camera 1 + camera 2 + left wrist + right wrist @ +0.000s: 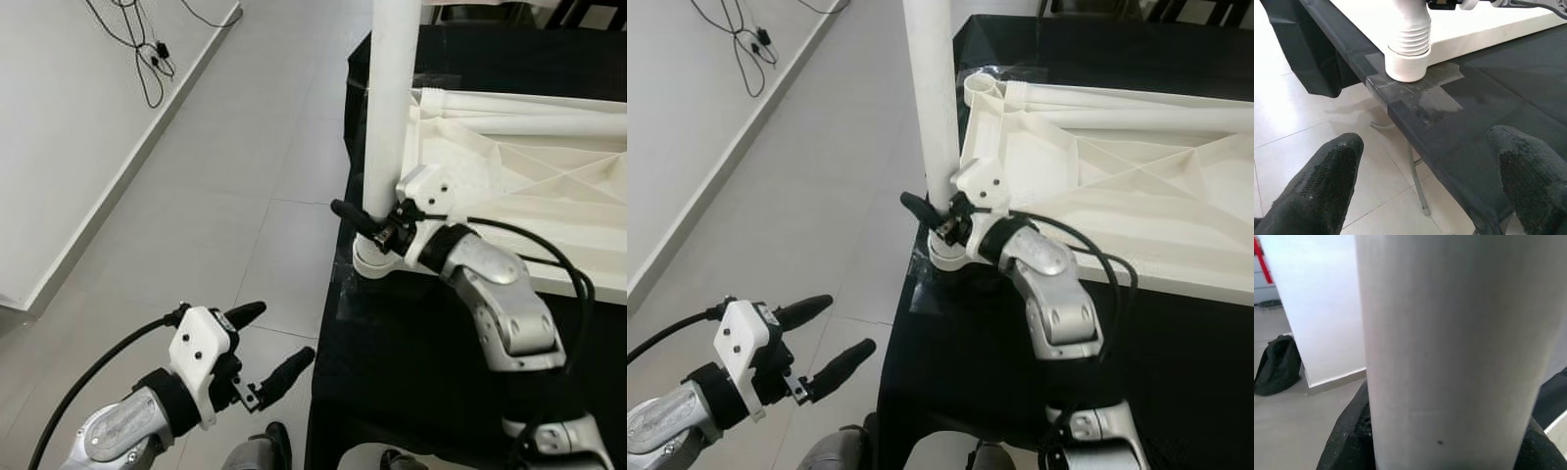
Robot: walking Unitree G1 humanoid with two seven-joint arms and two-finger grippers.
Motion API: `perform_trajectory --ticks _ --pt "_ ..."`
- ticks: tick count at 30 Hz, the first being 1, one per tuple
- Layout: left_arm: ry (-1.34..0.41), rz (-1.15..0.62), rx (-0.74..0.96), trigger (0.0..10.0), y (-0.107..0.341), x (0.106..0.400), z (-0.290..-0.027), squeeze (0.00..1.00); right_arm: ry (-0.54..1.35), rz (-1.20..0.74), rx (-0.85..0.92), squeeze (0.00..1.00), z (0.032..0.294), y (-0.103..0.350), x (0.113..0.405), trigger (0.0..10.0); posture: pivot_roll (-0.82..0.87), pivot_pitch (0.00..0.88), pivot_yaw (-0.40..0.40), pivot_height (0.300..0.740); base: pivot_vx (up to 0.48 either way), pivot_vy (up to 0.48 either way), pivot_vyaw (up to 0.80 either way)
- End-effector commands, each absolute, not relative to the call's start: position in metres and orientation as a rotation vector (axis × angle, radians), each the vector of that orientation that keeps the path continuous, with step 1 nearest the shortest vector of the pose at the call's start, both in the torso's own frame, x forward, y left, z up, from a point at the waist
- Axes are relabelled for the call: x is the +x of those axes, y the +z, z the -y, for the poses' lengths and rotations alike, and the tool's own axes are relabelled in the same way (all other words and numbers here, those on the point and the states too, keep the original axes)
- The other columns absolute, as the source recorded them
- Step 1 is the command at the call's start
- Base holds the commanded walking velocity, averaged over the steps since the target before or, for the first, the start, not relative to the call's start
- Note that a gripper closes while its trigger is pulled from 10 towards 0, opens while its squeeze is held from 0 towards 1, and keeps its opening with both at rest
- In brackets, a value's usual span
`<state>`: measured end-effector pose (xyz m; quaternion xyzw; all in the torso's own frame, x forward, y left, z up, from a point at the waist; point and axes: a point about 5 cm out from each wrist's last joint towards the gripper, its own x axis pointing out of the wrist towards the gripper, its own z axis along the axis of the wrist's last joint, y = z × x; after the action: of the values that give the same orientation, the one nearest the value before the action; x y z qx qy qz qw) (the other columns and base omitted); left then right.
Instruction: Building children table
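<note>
Left eye view: the left gripper (263,351) waits with its fingers apart over the floor. Next, the right gripper (377,223) squeezes the white leg (390,108). The leg stands up in the corner of the upside-down tabletop (509,186). I think it should keep the leg straight while twisting.

No text, label, brand, number or sign can be read anywhere in these views.
</note>
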<state>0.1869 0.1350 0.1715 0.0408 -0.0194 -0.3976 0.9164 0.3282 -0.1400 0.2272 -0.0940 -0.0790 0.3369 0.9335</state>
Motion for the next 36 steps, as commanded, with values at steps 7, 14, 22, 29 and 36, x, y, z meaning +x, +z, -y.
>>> perform_trajectory --ticks 7,14,22,29,36 --pt "-0.811 0.025 0.065 10.0 0.167 0.184 -0.135 0.0 0.51 -0.006 -0.077 0.0 0.166 0.184 0.327 10.0 0.03 0.266 0.054 0.74 0.0 0.0 0.0" --pt "-0.817 0.021 0.064 10.0 0.167 0.182 -0.135 0.0 0.352 0.003 -0.073 0.0 0.173 0.159 0.306 10.0 0.03 0.266 0.058 0.74 0.0 0.0 0.0" --pt "-0.827 0.014 0.065 10.0 0.166 0.181 -0.135 0.0 0.191 -0.065 -0.181 0.0 0.183 0.136 0.291 10.0 0.03 0.264 0.062 0.74 0.0 0.0 0.0" --pt "-0.826 0.015 0.066 10.0 0.167 0.181 -0.135 0.0 0.129 -0.1 -0.255 0.0 0.185 0.134 0.286 10.0 0.03 0.271 0.064 0.74 0.0 0.0 0.0" --pt "-0.827 0.015 0.064 10.0 0.167 0.181 -0.135 0.0 0.134 -0.094 -0.232 0.0 0.182 0.137 0.288 10.0 0.03 0.275 0.063 0.74 0.0 0.0 0.0"
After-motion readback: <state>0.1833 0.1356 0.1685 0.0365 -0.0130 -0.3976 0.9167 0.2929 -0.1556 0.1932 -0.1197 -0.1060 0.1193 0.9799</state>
